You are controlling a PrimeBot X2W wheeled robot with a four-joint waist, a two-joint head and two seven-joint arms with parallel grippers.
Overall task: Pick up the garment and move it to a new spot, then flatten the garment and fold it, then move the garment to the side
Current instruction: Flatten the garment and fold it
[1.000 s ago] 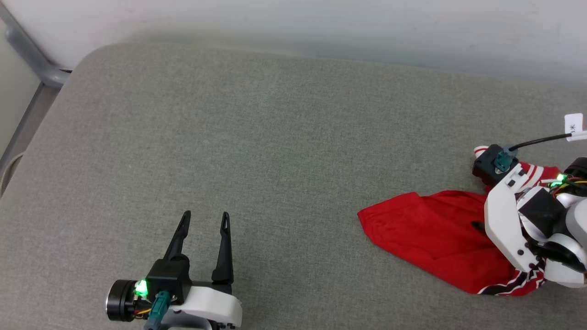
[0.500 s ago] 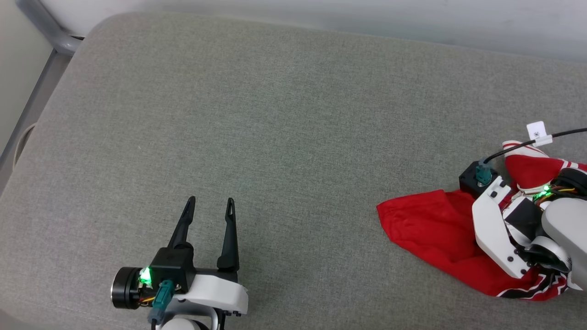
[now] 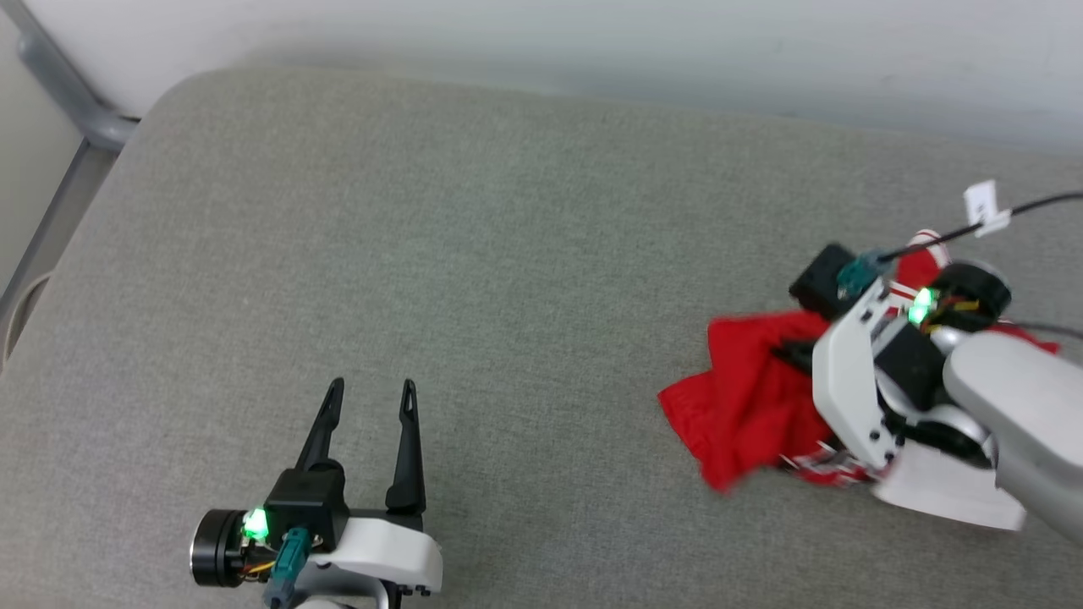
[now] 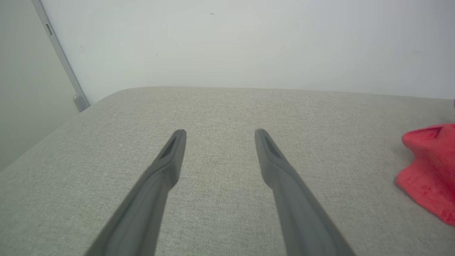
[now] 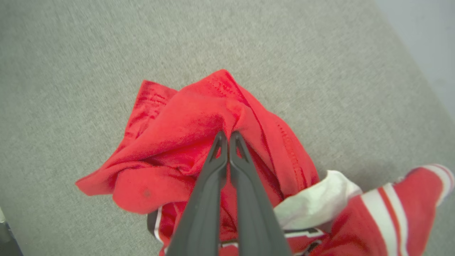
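Right pincer (image 5: 227,137) just clamped onto the garment (image 5: 177,117), bunching it up ready to lift; left pincer (image 4: 220,132) waits, prongs apart.

A: Free room?
B: Tabletop (image 3: 508,254) bare from left gripper (image 3: 371,386) across to garment (image 3: 736,397), and back to wall (image 3: 592,42).
A: Obstacles?
B: Bunched garment at right, right arm (image 3: 1007,397) over it. Grey post (image 3: 59,93) off far-left corner.

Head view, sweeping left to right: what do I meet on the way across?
From the left: grey metal post → left tool, open over the cushion → the garment, bunched up. The right tool, shut on the garment, overlaps it, so it gets no place of its own.
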